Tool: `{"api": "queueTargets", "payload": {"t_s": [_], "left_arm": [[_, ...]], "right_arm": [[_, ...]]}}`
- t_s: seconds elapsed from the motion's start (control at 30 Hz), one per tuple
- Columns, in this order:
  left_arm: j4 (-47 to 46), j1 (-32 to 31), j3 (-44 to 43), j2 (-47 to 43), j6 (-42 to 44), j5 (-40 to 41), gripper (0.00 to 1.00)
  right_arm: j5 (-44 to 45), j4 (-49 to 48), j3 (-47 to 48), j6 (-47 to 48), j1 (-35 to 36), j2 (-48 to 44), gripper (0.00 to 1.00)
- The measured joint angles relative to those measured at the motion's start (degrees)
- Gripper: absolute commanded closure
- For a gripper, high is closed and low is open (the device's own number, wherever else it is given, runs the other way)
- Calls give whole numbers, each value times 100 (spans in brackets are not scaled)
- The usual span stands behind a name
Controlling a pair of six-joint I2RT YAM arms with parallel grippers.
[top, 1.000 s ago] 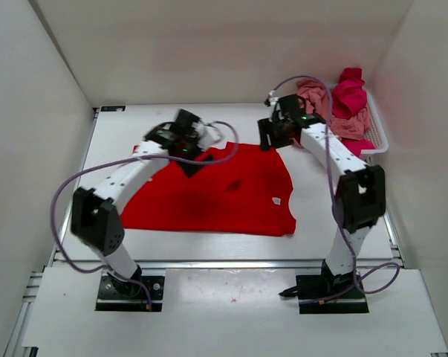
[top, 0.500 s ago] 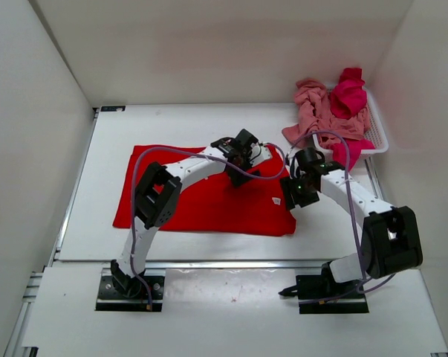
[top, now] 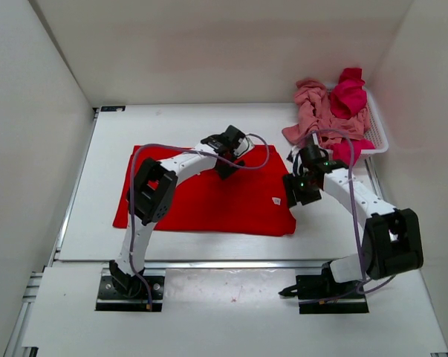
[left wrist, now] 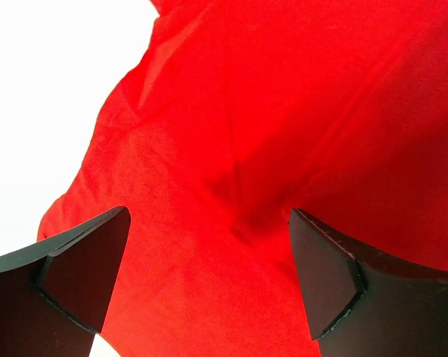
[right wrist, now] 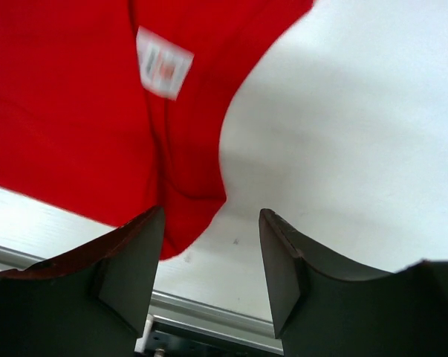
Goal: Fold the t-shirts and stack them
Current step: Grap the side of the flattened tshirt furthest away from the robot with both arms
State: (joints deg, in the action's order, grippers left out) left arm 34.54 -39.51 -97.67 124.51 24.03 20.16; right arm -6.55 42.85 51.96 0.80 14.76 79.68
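A bright red t-shirt (top: pixel 209 201) lies spread flat across the middle of the table, a white tag (top: pixel 277 201) near its right edge. My left gripper (top: pixel 227 147) hovers over the shirt's far edge, jaws wide open, with only red cloth (left wrist: pixel 283 111) below and nothing between the fingers (left wrist: pixel 82 275). My right gripper (top: pixel 298 190) is open at the shirt's right edge; the red hem (right wrist: pixel 186 216) and tag (right wrist: pixel 164 63) sit just left of its gap (right wrist: pixel 212 275). A salmon pink shirt (top: pixel 316 111) and a crimson-magenta shirt (top: pixel 348 93) are heaped in the basket.
A white mesh basket (top: pixel 376 130) stands at the back right corner, its shirts spilling over the left rim onto the table. White walls close in the table on three sides. A metal rail (right wrist: pixel 209 335) runs along the near edge.
The left gripper swung from the shirt's back left to the middle of its far edge. The right gripper came down from beside the basket to the shirt's right edge.
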Motion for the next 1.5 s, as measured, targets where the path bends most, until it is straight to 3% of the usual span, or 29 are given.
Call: {"api": "queueTargets", "payload": {"t_s": [0.2,0.43,0.57,0.83,1.13,1.23,1.33,1.4,1.5], "left_arm": [[407,719,-175,-278,-450,-772,1],[398,3217,-118,-999,-879,-1368,1],[411,4186,63,-979,-1025,-1381,1],[417,4579,35,-114,-1281,-1425,2],[385,4590,-791,616,-1290,-1541,1],[387,4566,-925,706,-1276,-1537,2],[411,4562,-1003,750,-1255,-1624,9],[437,4544,-1047,774,-1220,-1694,15],[457,4527,-1161,855,-1158,-1805,23]], "right_arm": [[-118,-308,2208,-195,-291,1220,44],[-505,-1049,4868,-651,-297,3536,44],[-304,-1106,5455,-839,-315,4599,39],[529,-898,5482,-984,-365,5123,35],[-424,-1075,5346,-938,-393,5156,38],[-599,-1106,5346,-955,-306,5176,44],[-693,-1180,5346,-975,-264,5202,60],[-752,-1209,5342,-992,-245,5226,65],[-787,-1228,5342,-1029,-245,5239,51]]}}
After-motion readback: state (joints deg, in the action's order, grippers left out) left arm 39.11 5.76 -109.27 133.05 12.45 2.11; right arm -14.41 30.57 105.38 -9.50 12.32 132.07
